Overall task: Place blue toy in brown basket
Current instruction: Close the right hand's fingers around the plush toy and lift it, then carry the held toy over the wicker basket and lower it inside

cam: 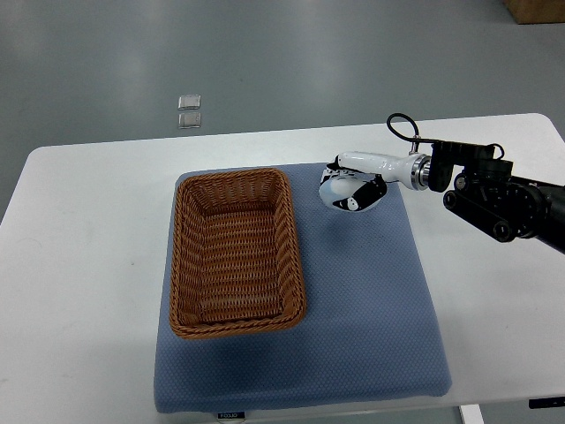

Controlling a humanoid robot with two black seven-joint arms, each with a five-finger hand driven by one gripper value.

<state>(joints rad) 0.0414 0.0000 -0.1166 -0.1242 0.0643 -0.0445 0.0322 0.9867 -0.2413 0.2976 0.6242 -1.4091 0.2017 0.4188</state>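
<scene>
A steep overhead view of a white table (88, 230) with a blue padded mat (371, 309) laid on it. On the left part of the mat sits a rectangular brown woven wicker basket (238, 252); its inside shows only bare weave, so it holds nothing. The robot's right arm, black with a white forearm, enters from the right edge, and its white right hand (351, 191) hangs over the mat just beside the basket's far right corner.

The hand's fingers are curled downward (palm facing the mat) and hold the toy. The pale blue-and-white toy is visible in the right hand. The left arm is out of view.

Likely risks: a loose grip could let the toy slip onto the mat before the hand clears the basket's raised rim. A low sideways move could also knock the rim and shove the light basket.

2 small clear squares (189, 111) lie on the grey floor beyond the table.
</scene>
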